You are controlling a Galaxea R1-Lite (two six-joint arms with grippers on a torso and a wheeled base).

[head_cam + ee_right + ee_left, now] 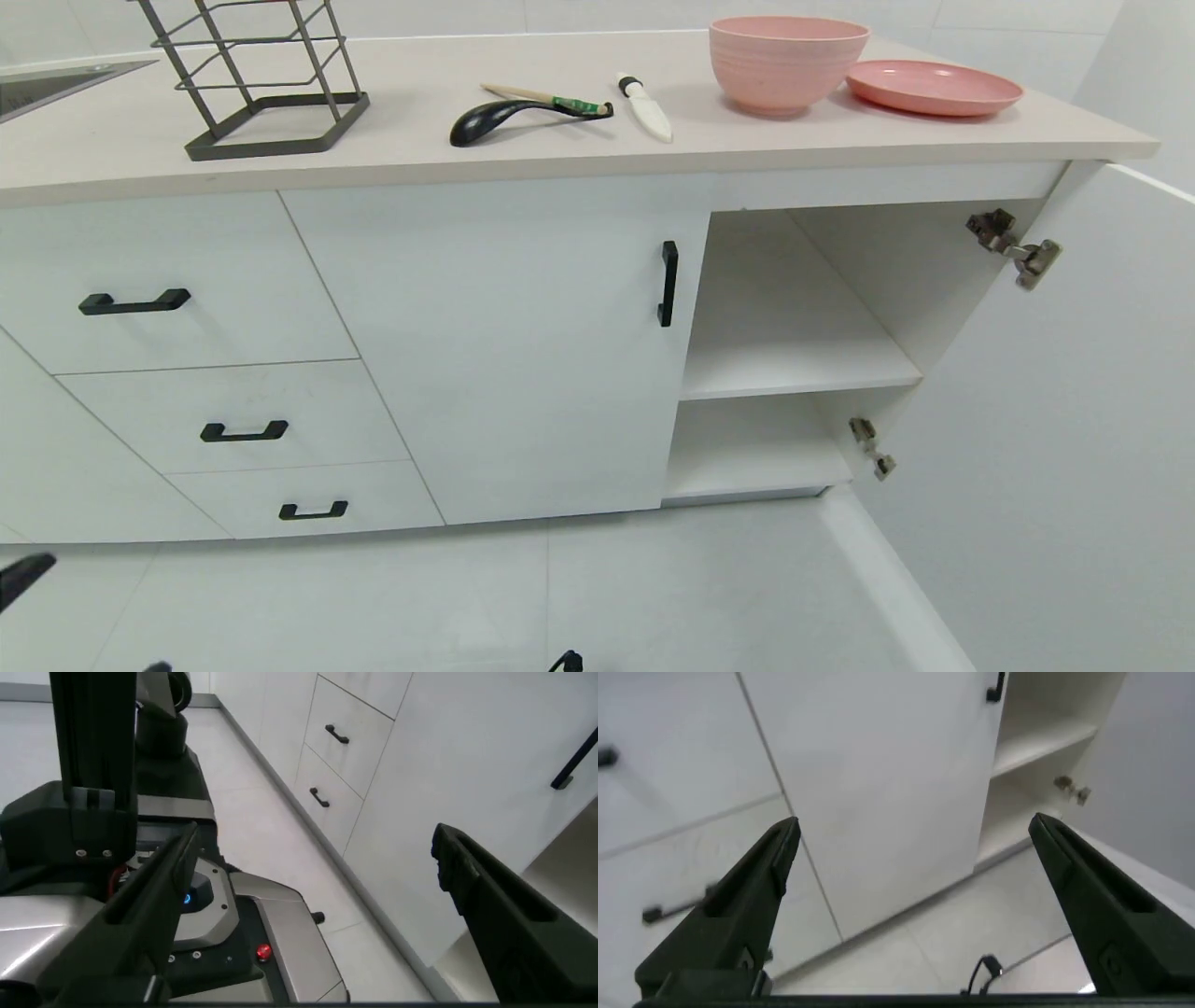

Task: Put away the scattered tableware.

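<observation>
On the counter lie a black spoon, a wooden utensil with a green band and a white knife. A pink bowl stands to their right, with a pink plate beside it. My left gripper hangs low in front of the shut cabinet door, open and holding nothing. My right gripper is also low above the floor, open and holding nothing, facing the drawers.
A dark wire rack stands on the counter's left, near a sink. The right cabinet door is swung open, showing two bare shelves. Three drawers with black handles are at the left.
</observation>
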